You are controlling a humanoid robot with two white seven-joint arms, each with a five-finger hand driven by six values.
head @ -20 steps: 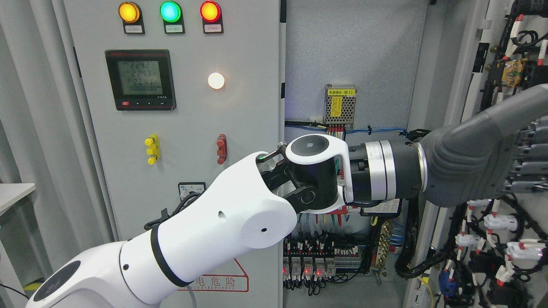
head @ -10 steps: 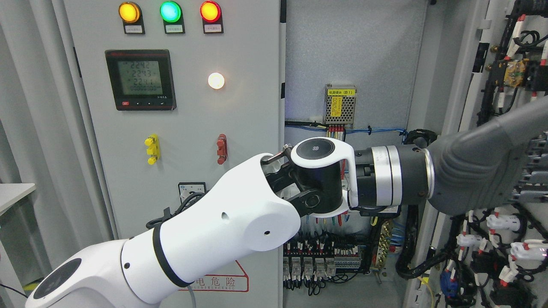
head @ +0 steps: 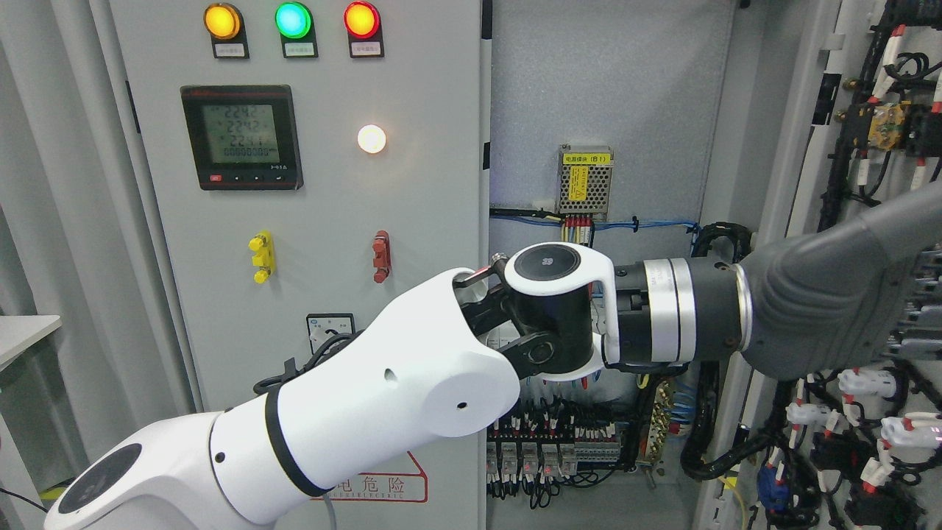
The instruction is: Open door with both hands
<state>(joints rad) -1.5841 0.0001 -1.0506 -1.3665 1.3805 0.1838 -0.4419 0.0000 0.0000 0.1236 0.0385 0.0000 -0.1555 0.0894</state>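
Note:
The cabinet's right door (head: pixel 802 132) stands swung open, its inner face covered with black cables and white connectors. My left arm (head: pixel 383 397) comes in from the lower left and reaches across the open cabinet. Its grey left hand (head: pixel 846 294) lies against that door's inner face at the right edge of the view, partly cut off by the frame. The left door (head: pixel 427 221) is closed, with four lamps, a meter and two switches on it. My right arm does not show.
The open cabinet interior (head: pixel 603 96) holds a small power supply (head: pixel 586 178) and rows of terminals and relays (head: pixel 544 449) with wiring. A white table corner (head: pixel 22 331) shows at the far left. Grey curtain-like panels stand left of the cabinet.
My left arm has pushed to the right and a little lower. The hand has slid further out of frame, and the right door has swung slightly further open.

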